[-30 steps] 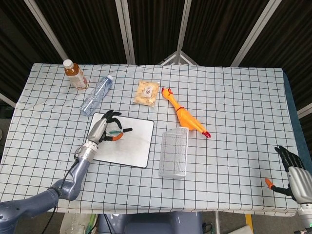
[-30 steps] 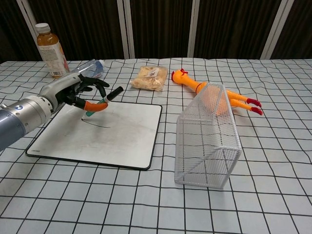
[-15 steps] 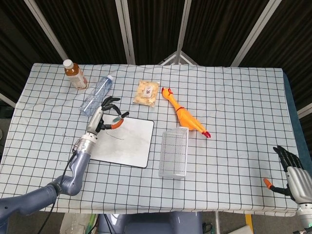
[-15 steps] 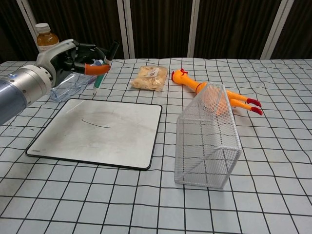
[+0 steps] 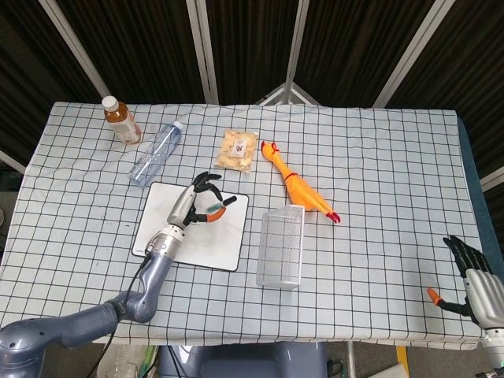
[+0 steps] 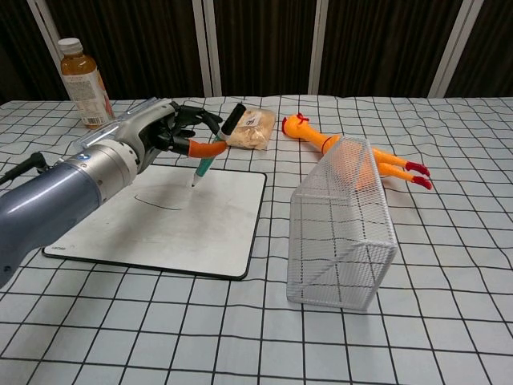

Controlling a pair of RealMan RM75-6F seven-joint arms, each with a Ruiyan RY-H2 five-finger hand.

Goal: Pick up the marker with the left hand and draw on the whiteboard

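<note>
Over the whiteboard (image 6: 160, 216): my left hand (image 6: 164, 132) pinches the marker (image 6: 210, 154), tip down toward six o'clock, ready to draw.
Right hand (image 5: 472, 276): idle at the table's edge, fingers loosely spread, holding nothing.

Left hand (image 6: 164, 132) showing black fingers, orange-tipped thumb, silver-grey metal palm shell, ribbed silver wrist collar, arm wearing smooth blue-grey sleeve, thin black cable running along forearm, right hand (image 5: 475, 282) showing black fingers, orange thumb tip, grey wrist.

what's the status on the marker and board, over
Left robot hand holds marker, tip down over whiteboard. One short line drawn. Right robot hand open, idle. Nothing in the way.
</note>
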